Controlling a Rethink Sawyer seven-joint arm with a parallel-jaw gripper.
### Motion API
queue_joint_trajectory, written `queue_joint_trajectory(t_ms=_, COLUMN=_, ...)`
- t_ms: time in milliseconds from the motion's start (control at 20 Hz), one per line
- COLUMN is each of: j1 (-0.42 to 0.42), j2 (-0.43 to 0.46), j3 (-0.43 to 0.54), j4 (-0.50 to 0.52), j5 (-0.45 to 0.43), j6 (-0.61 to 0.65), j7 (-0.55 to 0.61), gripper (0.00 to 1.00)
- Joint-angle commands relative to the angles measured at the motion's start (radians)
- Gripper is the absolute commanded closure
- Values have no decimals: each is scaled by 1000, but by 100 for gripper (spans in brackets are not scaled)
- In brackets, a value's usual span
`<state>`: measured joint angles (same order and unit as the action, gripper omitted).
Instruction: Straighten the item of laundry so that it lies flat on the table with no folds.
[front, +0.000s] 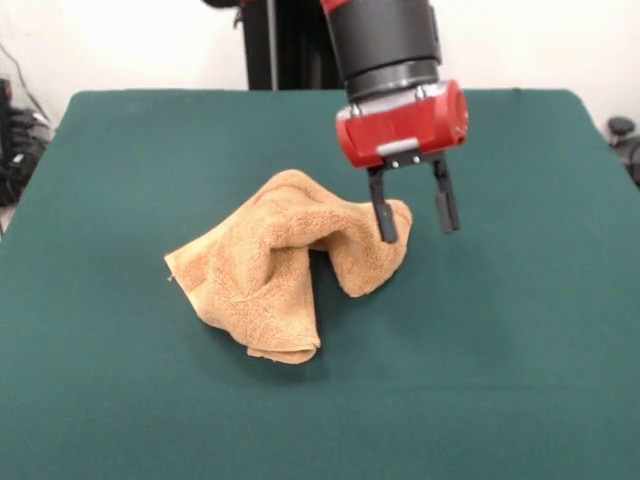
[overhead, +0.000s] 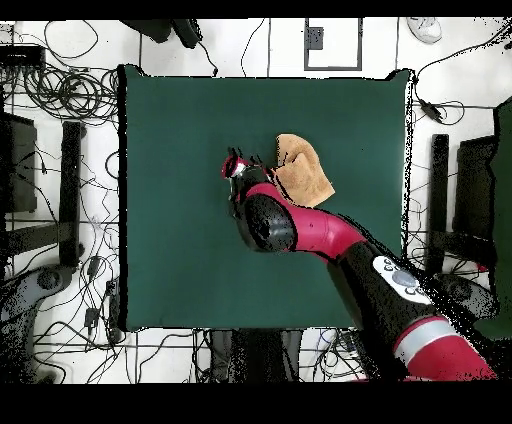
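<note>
Towel (front: 280, 270) beside parted jaws

The arm (overhead: 330, 235) is glossy red with black sections, rounded and thick; a grey panel with dark buttons sits on its upper link; the wrist is a black cylinder ringed in silver above a red block with a small white plate; the gripper (front: 414, 212) has two slim black jaws.
</note>
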<state>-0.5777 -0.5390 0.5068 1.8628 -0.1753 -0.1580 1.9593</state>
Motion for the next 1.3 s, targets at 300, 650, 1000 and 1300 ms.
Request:
queue_joint_trajectory(t_ms=300, j1=-72, j2=154, j3=267, j4=82, j5=7, j6=272, j7=61, gripper=0)
queue_joint_trajectory(t_ms=650, j1=-52, j2=72, j3=197, j4=87, j5=-3, j6=401, j7=17, gripper=0)
queue_joint_trajectory(t_ms=1000, j1=36, j2=-99, j3=26, j4=54, j5=-28, j6=633, j7=-18, gripper=0)
queue_joint_trajectory(t_ms=1300, j1=46, j2=-118, j3=-48, j4=-17, j5=-116, j6=752, j7=-78, gripper=0)
